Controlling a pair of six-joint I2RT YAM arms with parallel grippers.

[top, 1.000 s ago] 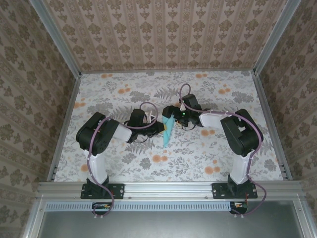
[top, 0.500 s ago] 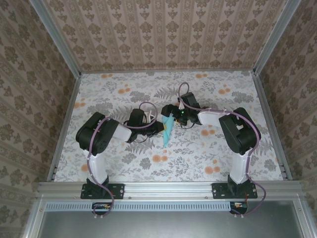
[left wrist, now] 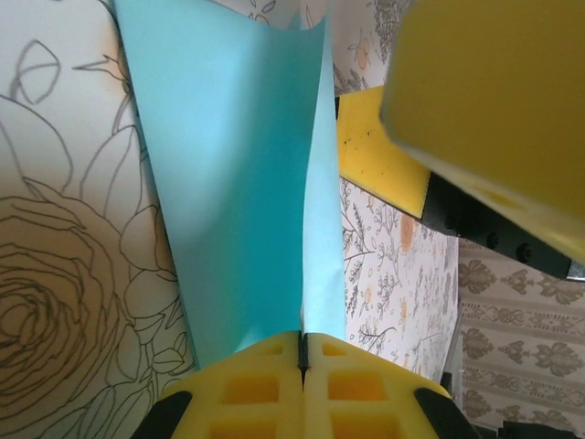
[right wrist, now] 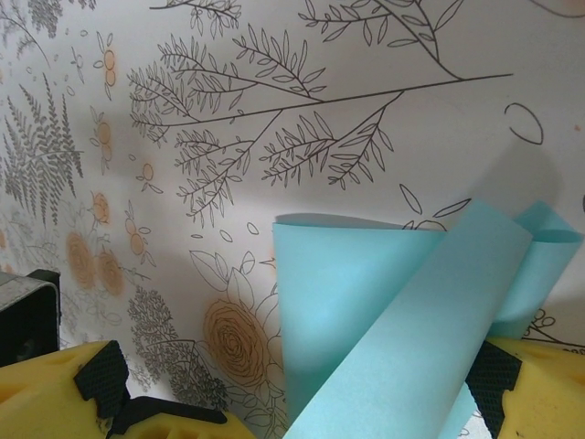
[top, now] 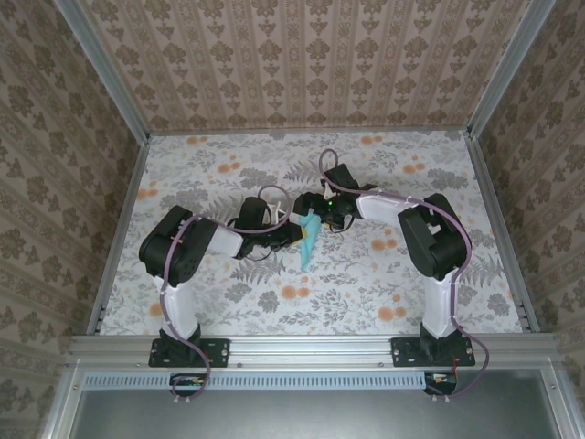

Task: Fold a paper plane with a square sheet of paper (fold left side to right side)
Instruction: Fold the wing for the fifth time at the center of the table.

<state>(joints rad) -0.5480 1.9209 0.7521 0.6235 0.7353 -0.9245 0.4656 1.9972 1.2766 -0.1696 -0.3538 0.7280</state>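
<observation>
There was one paper plane (top: pixel 308 242), narrow and pointed, near the middle of the table (top: pixel 228 302), with its tip toward the bases of the arms. Of the two grippers, the left gripper (left wrist: pixel 302 364) was closed tight on the plane's edge, the paper pinched between its yellow pads. The right gripper (right wrist: pixel 302 402) stood wide open on both sides of the curled upper layers and gripped nothing. The layers were spread apart, not flat. Bare table lay all around, with the walls (top: pixel 302 64) well apart.
</observation>
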